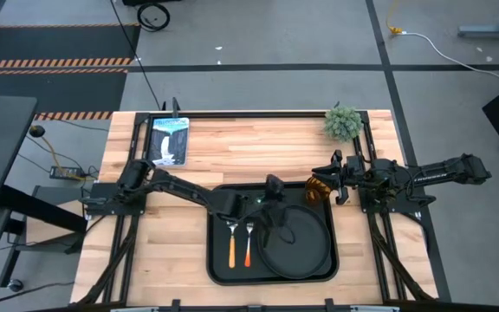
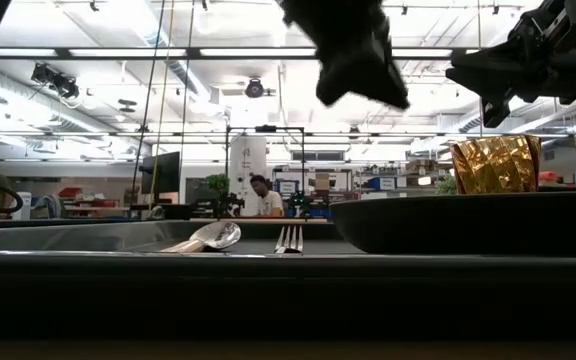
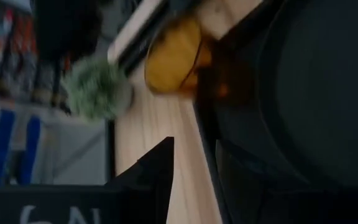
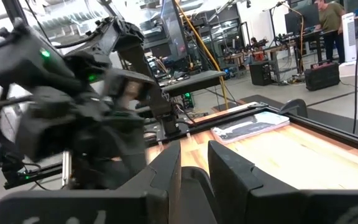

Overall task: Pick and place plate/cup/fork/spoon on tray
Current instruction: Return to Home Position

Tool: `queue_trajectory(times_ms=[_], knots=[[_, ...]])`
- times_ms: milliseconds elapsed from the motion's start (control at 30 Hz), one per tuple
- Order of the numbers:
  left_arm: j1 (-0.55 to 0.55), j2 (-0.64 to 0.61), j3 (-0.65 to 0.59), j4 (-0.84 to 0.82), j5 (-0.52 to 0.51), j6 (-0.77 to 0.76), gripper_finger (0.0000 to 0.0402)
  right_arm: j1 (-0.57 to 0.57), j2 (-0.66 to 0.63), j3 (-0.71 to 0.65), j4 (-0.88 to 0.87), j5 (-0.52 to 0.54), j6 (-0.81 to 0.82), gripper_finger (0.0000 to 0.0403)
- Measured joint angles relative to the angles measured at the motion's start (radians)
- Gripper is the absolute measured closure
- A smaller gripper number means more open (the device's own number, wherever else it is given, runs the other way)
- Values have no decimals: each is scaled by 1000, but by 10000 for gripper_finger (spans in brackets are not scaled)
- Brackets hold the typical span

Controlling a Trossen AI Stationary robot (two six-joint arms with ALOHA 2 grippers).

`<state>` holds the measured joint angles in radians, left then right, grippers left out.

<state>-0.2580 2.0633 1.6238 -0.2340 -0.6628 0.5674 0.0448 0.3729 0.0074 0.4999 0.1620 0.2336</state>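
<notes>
Black tray [image 1: 218, 260] sits on the wooden tabletop [image 1: 258, 143], holding the plate [image 1: 306, 251] at its right, the fork [image 1: 249, 243] and spoon [image 1: 231, 243] side by side at its left. Amber cup [image 1: 319, 191] stands in the tray's back right corner. Left claw [image 1: 275, 195] hangs over the tray near the plate's back rim; it is partly open. Right claw [image 1: 332, 180] is above the cup, fingers [image 4: 166, 168] narrowly parted.

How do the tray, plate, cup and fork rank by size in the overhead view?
Largest to smallest:
1. tray
2. plate
3. fork and cup: too different in shape to rank; the fork is longer, the cup wider.
</notes>
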Motion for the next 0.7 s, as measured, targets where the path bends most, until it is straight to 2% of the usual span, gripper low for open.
queue_trajectory(times_ms=[167, 300, 500, 567, 600, 700], knots=[[-48, -42, 0, 105, 0, 139, 273, 0, 0, 0, 0, 0, 0, 315], [-74, -50, 0, 295, -4, 253, 273, 0, 0, 0, 1, 0, 0, 315], [-104, -50, 0, 623, -4, 214, 273, 0, 0, 0, 0, 0, 0, 315], [-128, -50, 0, 752, -69, 135, 273, 0, 0, 0, 0, 0, 0, 315], [-146, -50, 0, 814, -136, 125, 273, 0, 0, 0, 0, 0, 0, 315], [-209, -58, 0, 979, -386, 226, 273, 0, 0, 0, 0, 0, 0, 315]])
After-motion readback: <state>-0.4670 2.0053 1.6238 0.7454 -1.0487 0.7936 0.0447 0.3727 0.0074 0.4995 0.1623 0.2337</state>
